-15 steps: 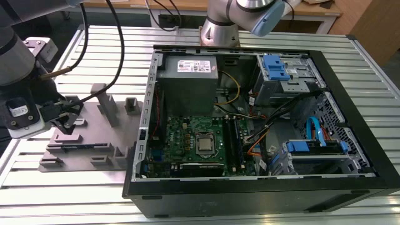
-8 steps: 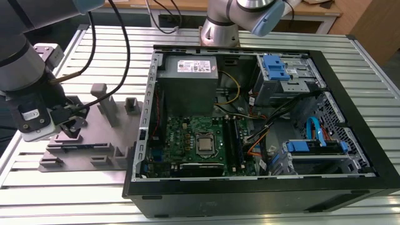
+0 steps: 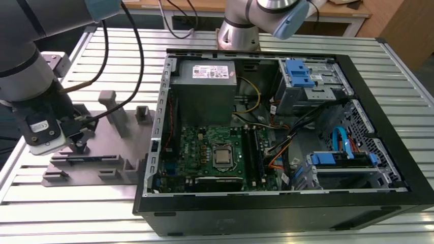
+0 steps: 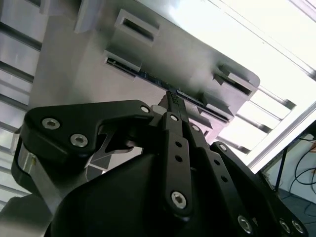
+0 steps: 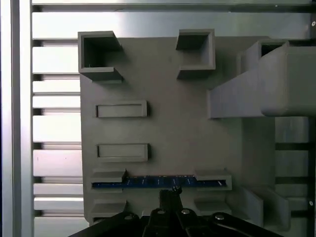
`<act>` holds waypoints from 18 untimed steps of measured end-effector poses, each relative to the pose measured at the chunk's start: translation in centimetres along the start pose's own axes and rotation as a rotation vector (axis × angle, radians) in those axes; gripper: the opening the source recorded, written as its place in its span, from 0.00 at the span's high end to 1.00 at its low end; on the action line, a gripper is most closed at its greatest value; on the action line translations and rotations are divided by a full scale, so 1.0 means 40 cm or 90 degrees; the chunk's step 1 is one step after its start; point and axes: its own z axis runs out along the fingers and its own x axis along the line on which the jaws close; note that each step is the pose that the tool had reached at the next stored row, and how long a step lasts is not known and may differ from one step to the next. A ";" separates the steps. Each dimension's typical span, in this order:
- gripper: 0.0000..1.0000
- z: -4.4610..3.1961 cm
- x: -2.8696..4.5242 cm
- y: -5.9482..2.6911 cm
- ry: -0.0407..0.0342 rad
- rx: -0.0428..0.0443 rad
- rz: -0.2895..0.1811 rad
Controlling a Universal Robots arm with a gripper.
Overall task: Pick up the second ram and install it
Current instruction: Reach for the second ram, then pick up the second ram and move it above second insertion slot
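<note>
The second ram (image 5: 158, 182) stands on its long edge in a slot of the grey holder block (image 5: 163, 128), a dark blue strip between two grey lugs; in the second wrist view the second ram (image 4: 143, 75) runs across the block just beyond the finger tips. My gripper (image 5: 171, 191) hangs over its middle with the black fingers shut together, their tips (image 4: 170, 98) right at the ram's upper edge. Whether they touch it I cannot tell. In the exterior view my gripper (image 3: 80, 138) is low over the holder block (image 3: 101, 170) at the exterior view's left.
An open computer case (image 3: 285, 203) lies at the exterior view's right of the block, with the green motherboard (image 3: 203, 147) and its memory slots (image 3: 254, 147) inside. Cables, a power supply (image 3: 207, 86) and blue drive brackets fill the rest. Grey posts (image 3: 112, 112) rise from the block.
</note>
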 end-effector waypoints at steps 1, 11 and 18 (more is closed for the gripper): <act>0.93 0.004 0.000 0.000 0.0011 0.0002 -0.004; 0.93 0.036 -0.001 0.005 0.0024 0.0003 -0.011; 0.93 0.036 -0.001 0.005 0.0024 0.0003 -0.011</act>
